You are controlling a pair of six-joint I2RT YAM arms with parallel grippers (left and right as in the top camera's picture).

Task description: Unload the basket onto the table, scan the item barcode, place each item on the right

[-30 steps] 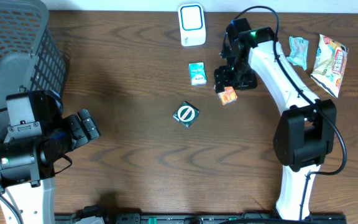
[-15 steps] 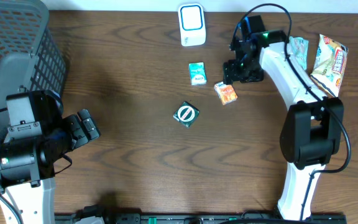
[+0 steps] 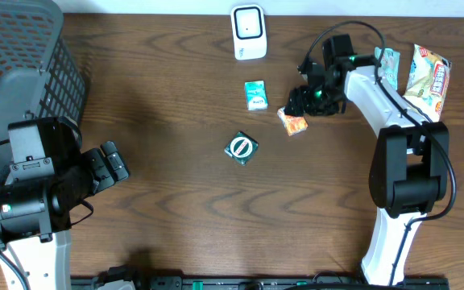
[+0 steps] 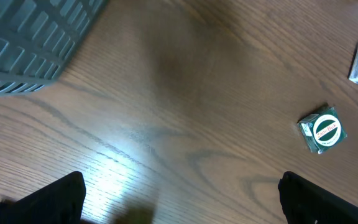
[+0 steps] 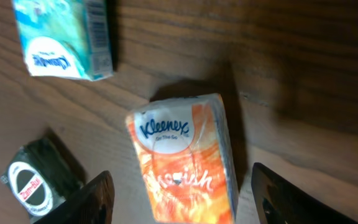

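Note:
An orange Kleenex pack lies flat on the wooden table, label up, and fills the middle of the right wrist view. My right gripper hovers over it, open, with one finger on each side of the pack and a gap on both sides. The white barcode scanner stands at the table's far edge. My left gripper is wide open at the left over bare wood, holding nothing.
A teal tissue pack lies left of the orange one. A dark green packet with a round logo sits nearer the middle. A grey basket stands far left. Snack bags lie far right.
My right arm has swung its wrist to the right, still over the orange pack, and its jaws have narrowed a little. The left arm has not moved.

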